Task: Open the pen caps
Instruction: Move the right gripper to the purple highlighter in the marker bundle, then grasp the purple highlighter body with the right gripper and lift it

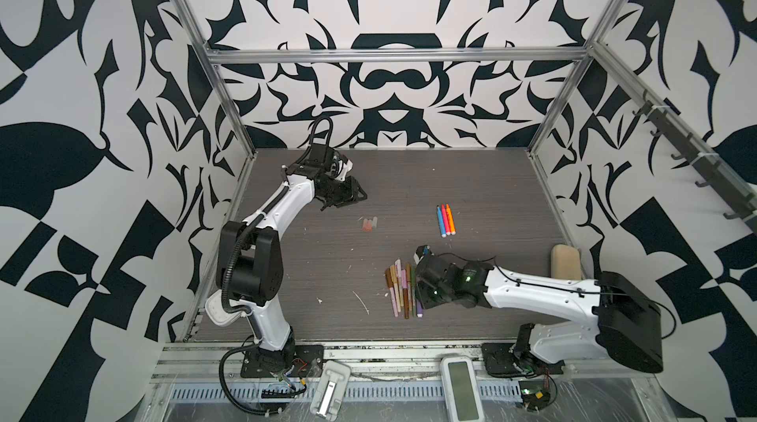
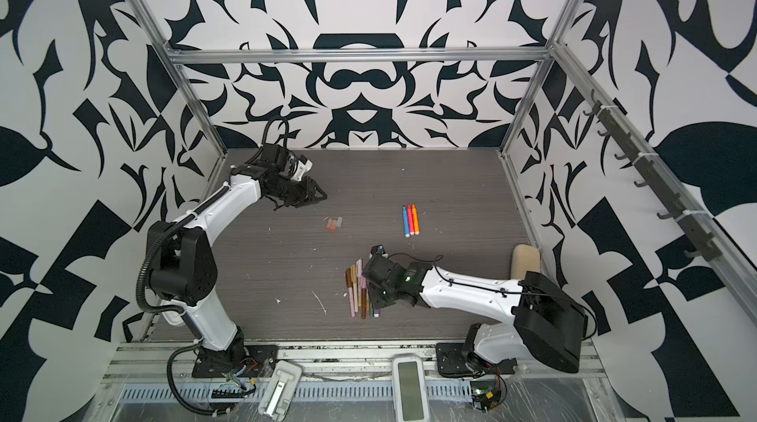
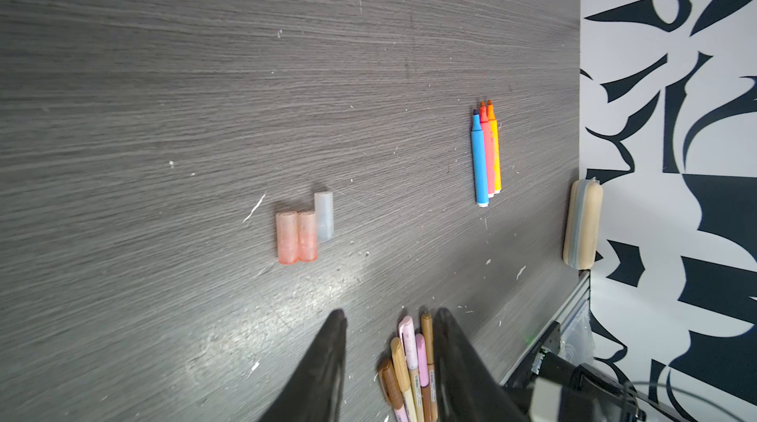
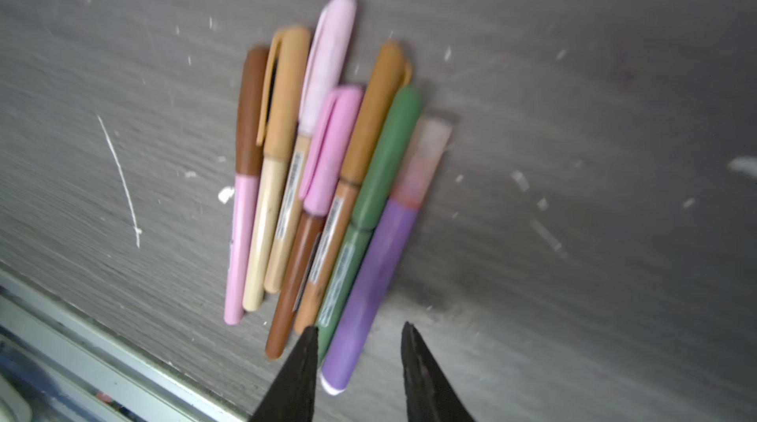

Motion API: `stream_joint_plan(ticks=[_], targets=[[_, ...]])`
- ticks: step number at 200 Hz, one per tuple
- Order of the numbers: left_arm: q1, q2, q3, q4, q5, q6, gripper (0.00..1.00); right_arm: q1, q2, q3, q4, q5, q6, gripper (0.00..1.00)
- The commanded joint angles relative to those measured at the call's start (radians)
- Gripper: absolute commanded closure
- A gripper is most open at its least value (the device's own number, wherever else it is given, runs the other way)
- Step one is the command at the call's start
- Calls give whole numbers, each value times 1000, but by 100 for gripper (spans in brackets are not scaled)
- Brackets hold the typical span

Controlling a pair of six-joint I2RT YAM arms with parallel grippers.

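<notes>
At the back left, the left gripper [image 1: 346, 195] hangs over the table [image 1: 319, 260]; its jaws are partly open and hold nothing; just to its right, three loose caps [image 1: 369, 223] lie side by side and touch, two pink and one clear; next, near the front, is the pile [image 1: 403, 289] of thin pens, brown, tan, pink and green, all with caps on; the purple pen [image 4: 370, 276] lies on the right edge of the pile, against the green one, with its clear cap [image 4: 428, 154] on; the right gripper [image 4: 359, 328] is over that pen's back end, jaws partly open, one on each side, with a gap, so it holds nothing; further back and right, three bright pens [image 1: 445, 220], blue, red and orange, lie together with bare tips; a tan block [image 1: 565, 261] sits by the right wall.
</notes>
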Motion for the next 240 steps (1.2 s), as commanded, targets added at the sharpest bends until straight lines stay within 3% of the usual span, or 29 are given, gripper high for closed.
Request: stream_joint_plan(ticks=[1,120,171,197,240], targets=[[-3,-36,-13,-2,16,-5,61,56,46,60,-74,147,140,64],[-3,-38,-8,-6,8,-2,61,90,118,15,-42,120,178,67],[-2,-34,-8,-3,19,-7,61,85,122,6,-61,149,206,77],[-3,-40,-15,8,37,-17,60,20,115,-19,-60,118,195,84],[-9,-23,-16,21,91,-37,61,-175,6,-39,-59,20,57,91]])
